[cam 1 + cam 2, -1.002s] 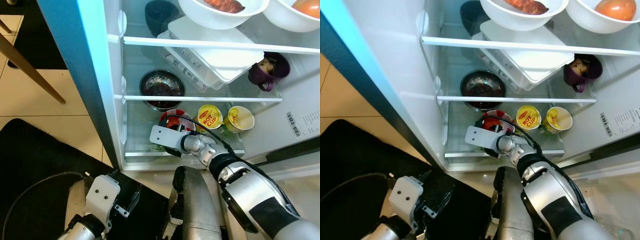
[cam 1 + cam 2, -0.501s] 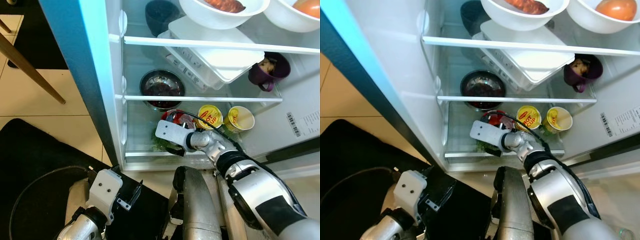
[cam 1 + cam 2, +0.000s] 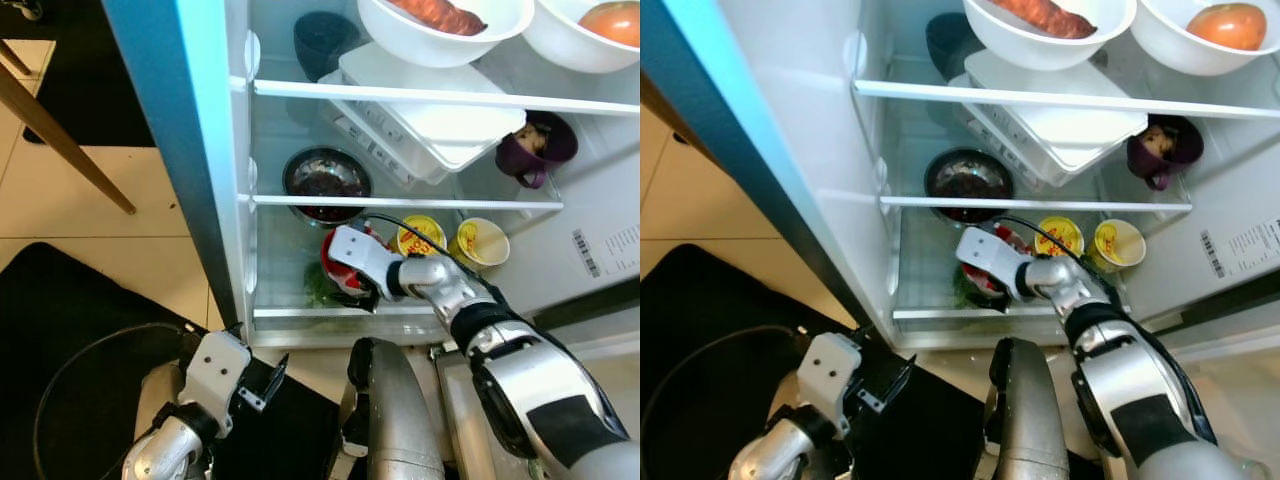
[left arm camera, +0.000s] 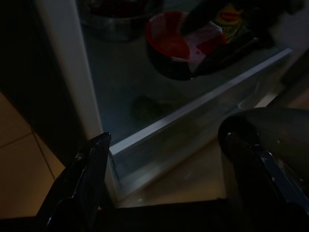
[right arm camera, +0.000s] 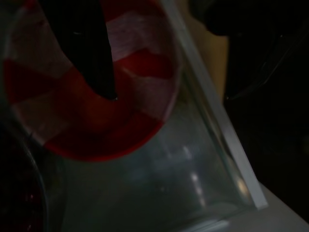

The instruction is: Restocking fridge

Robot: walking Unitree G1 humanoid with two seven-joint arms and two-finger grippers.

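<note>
An open fridge (image 3: 240,180) stands over tiled floor and a dark mat, its glass shelves crowded with 2 white bowls, a white tray, a steel bowl (image 3: 326,180) and 2 yellow noodle cups (image 3: 420,236). The right claw (image 3: 350,290) reaches onto the lowest shelf (image 3: 330,312) with its fingers open astride the rim of a red-and-white cup (image 3: 990,268), which sits just left of the noodle cups and below the steel bowl, while the left claw (image 4: 164,179) hangs idle near the floor, fingers apart. If moved near the shelf's front lip or tilted, the cup could likely tip out, or the wrist could nudge the nearest noodle cup.
</note>
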